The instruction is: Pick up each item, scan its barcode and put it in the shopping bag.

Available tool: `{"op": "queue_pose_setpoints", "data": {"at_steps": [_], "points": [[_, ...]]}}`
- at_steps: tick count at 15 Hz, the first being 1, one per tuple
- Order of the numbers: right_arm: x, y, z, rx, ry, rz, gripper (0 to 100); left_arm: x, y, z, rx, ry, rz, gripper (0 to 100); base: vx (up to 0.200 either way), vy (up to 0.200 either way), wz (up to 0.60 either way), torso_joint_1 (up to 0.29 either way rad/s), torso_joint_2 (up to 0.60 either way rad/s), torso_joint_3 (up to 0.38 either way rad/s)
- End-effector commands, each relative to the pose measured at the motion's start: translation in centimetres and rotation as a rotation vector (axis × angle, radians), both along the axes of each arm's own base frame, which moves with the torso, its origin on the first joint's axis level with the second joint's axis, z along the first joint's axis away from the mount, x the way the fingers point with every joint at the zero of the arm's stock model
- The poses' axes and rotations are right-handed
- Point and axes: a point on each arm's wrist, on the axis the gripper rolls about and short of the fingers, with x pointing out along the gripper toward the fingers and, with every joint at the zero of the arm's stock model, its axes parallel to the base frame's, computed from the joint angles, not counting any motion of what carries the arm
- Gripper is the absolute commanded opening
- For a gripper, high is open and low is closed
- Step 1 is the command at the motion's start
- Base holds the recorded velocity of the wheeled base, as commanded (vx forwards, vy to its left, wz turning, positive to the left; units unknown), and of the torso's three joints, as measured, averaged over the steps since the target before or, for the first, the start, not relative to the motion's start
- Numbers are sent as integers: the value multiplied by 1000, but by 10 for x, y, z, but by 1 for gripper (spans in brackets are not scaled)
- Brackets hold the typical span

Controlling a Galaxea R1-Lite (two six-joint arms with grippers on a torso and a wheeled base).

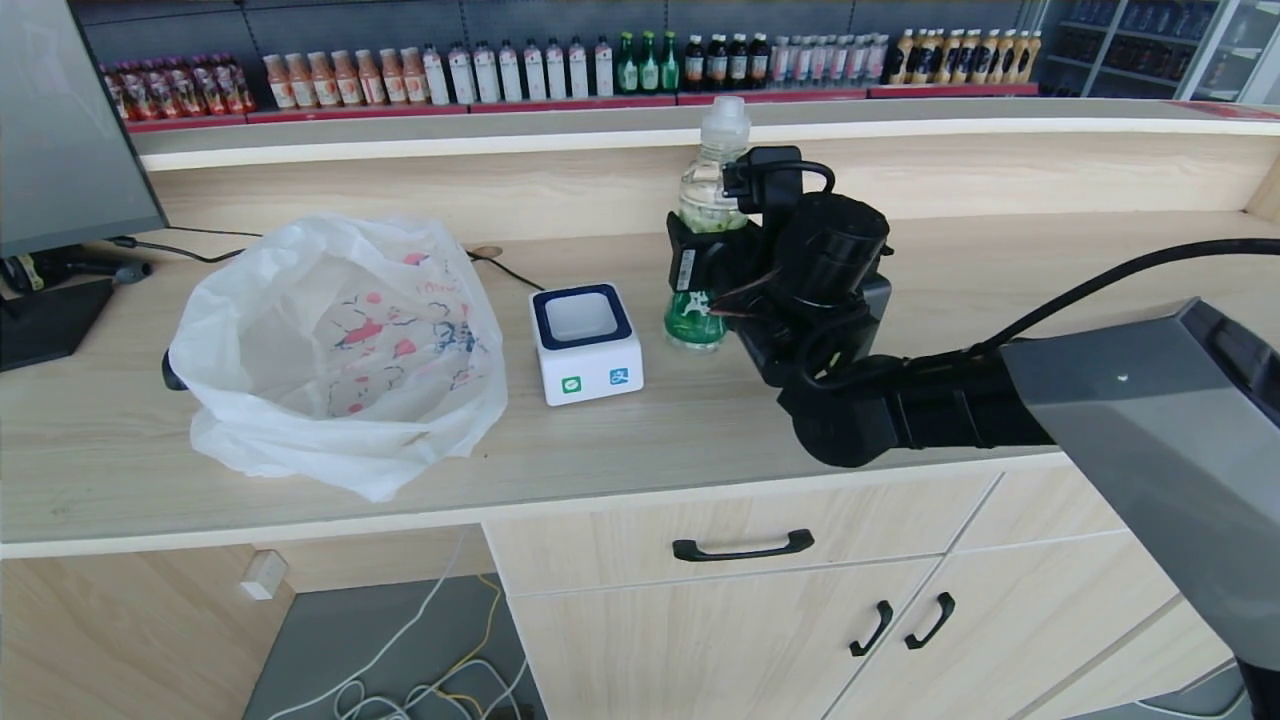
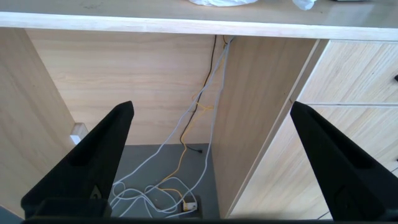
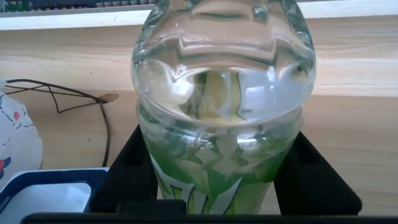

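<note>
No wording is legible anywhere. The white box-shaped scanner [image 1: 586,343] with a dark-blue-framed top bears a green square sign [image 1: 571,384] and a blue square sign [image 1: 619,377] on its front. The green label [image 3: 205,186] on the clear plastic bottle [image 3: 217,106] carries white lettering too cropped to read.

Noted a pale wood counter [image 1: 90,450] with a raised ledge [image 1: 450,175] along its far side. Found a dark monitor [image 1: 60,120] at the left end, a thin black cable [image 1: 190,250] trailing from beneath it over the wood. Saw rows of bottled drinks [image 1: 560,70] on the shelf [image 1: 560,101] behind. Counted one drawer handle [image 1: 742,548] and two cupboard handles [image 1: 878,628] below the front. Spotted loose white and yellow cables [image 2: 163,186] on the grey floor [image 2: 202,174] of the open bay, a small white box [image 1: 264,574] on its wall.
</note>
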Motion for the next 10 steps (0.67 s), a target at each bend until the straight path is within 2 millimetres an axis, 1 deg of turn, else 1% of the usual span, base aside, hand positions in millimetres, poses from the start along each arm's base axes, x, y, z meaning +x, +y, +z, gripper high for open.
{"op": "queue_pose_setpoints", "data": {"at_steps": [1,3,4,6,8,9,10], "points": [[-9,-6,19,23,-35,1,0,0,0,0,0,0,0,100,0,0,0,0,0,0],[-15,-10,29,33,-48,1,0,0,0,0,1,0,0,100,0,0,0,0,0,0],[-24,-14,41,44,-65,4,0,0,0,0,1,0,0,100,0,0,0,0,0,0],[-45,-21,53,46,-74,29,0,0,0,0,1,0,2,100,0,0,0,0,0,0],[-70,-29,56,36,-56,51,0,0,0,0,0,0,0,100,0,0,0,0,0,0],[-76,-31,55,35,-55,56,0,0,0,0,0,0,0,100,0,0,0,0,0,0],[-88,-37,51,36,-59,61,0,0,0,0,1,0,0,100,0,0,0,0,0,0]]}}
